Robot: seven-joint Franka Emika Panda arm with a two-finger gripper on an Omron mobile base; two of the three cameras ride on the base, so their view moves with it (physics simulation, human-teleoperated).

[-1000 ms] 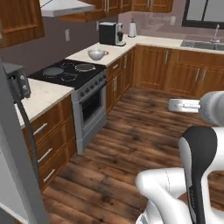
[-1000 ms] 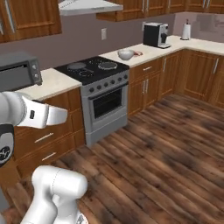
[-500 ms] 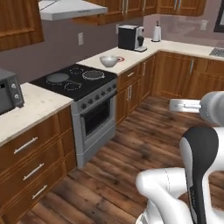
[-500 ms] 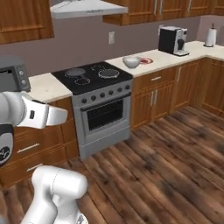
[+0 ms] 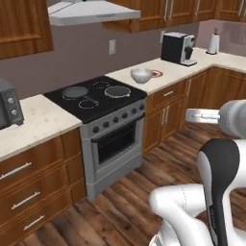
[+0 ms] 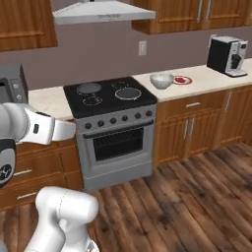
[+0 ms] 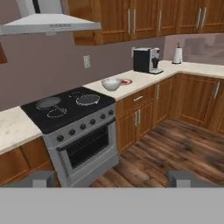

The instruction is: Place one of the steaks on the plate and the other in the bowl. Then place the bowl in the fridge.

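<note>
The whitish bowl stands on the counter just right of the stove. Touching its right side is a small white plate with a red steak on it. The bowl's inside is too small to read, so I cannot tell whether the other steak lies in it. The fridge is out of view. My gripper is open, its fingertips wide apart with nothing between them. It hangs over the wooden floor, well short of the stove and counter.
A black-topped stove with an oven door stands ahead. A black coffee machine and a paper towel roll are further right on the counter. A toaster oven sits left. Wooden floor lies between.
The whole picture has shifted: the base has moved, so the stove and counter now stand closer and more square-on. The bowl, plate and steak keep their places on the counter. The gripper stays open.
</note>
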